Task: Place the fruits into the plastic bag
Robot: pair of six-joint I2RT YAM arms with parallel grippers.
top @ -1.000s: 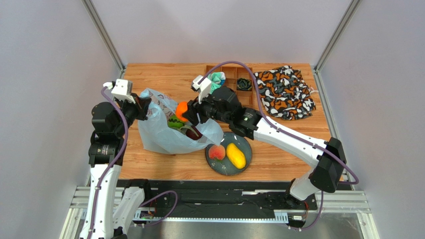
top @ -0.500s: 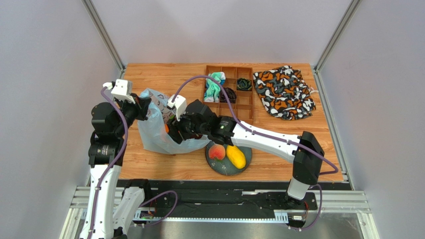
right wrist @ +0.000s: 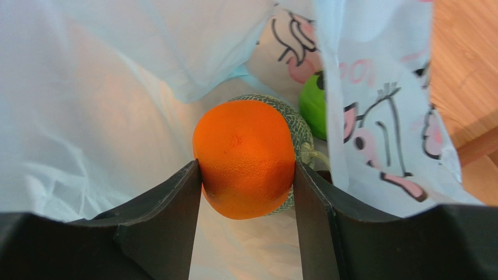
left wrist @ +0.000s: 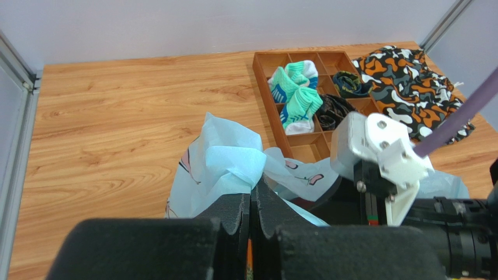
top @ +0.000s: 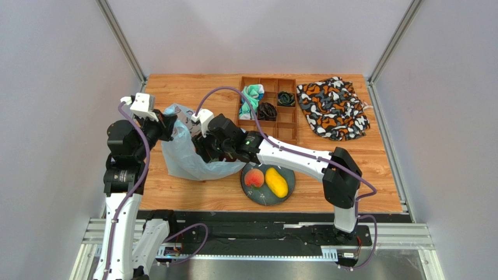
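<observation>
The pale blue plastic bag lies at the table's left, its mouth facing right. My left gripper is shut on the bag's upper rim and holds it up. My right gripper reaches inside the bag, shut on the orange. Behind the orange sit the netted melon and the bright green fruit. The peach and the yellow mango rest on a dark plate just right of the bag.
A wooden divided tray with rolled cloth bundles stands at the back centre. An orange, black and white patterned cloth lies at the back right. The right forearm stretches across the table above the plate.
My right arm has carried the orange left and down, from above the bag's mouth to inside it. The left gripper has kept its hold on the rim.
</observation>
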